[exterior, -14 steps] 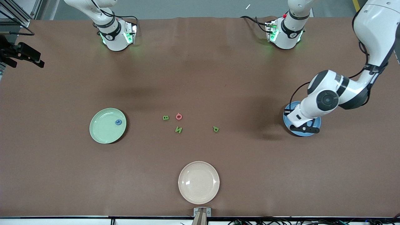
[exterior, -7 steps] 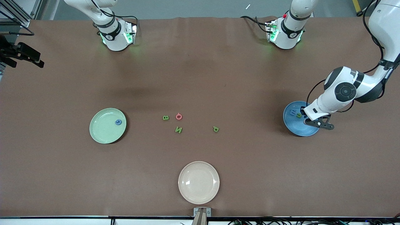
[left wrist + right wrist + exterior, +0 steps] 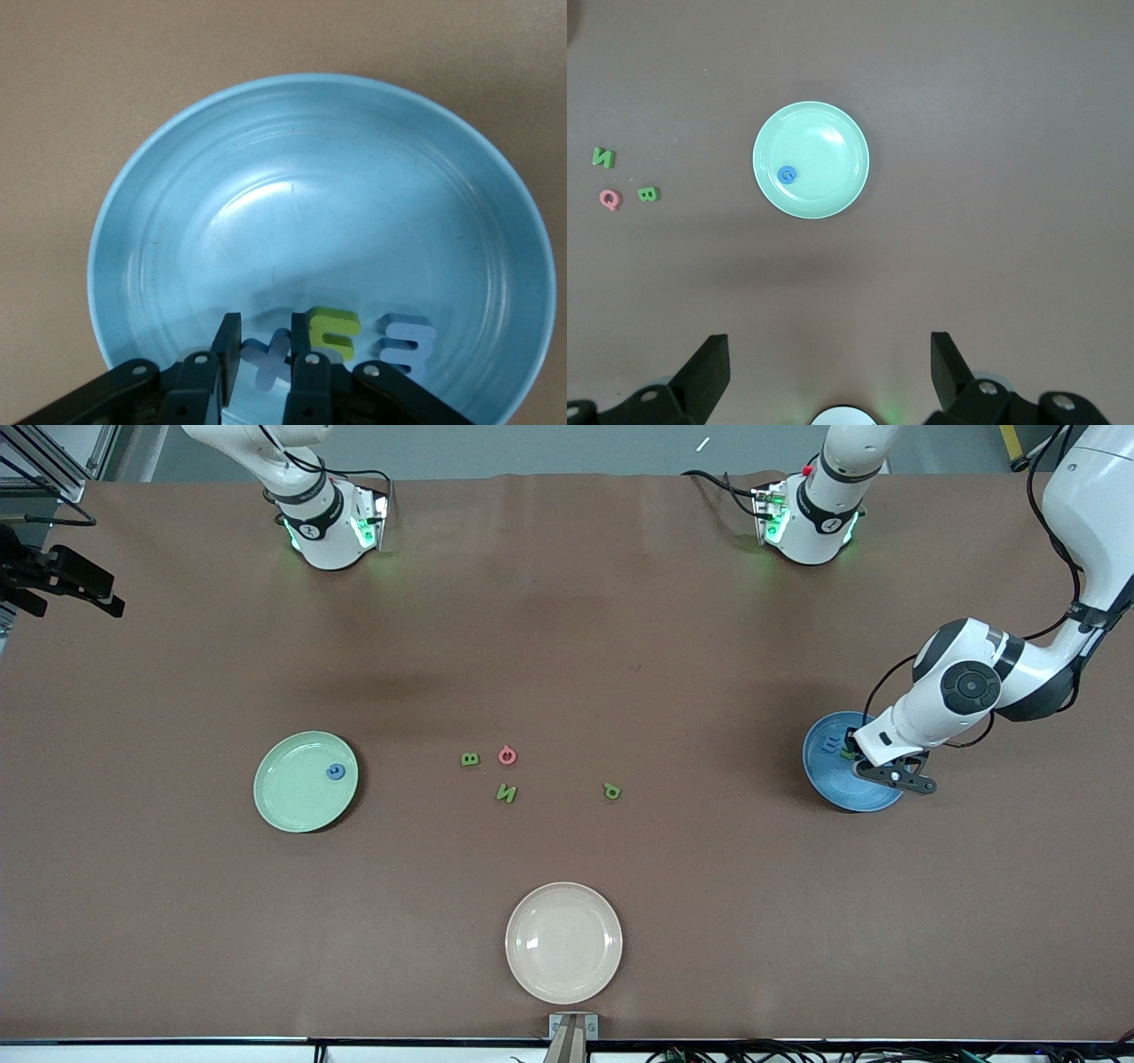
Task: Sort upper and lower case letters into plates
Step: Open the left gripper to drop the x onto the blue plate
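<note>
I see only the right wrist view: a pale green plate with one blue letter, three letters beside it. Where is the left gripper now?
Observer: The left gripper is low in the blue plate, toward the left arm's end of the table, shut on a pale blue letter.
Operator: Other letters in that plate?
Observer: Yes, a green letter and a blue letter lie in it.
Operator: Any loose letter outside my view?
Observer: One lone green letter lies on the table, between your three letters and the blue plate.
</note>
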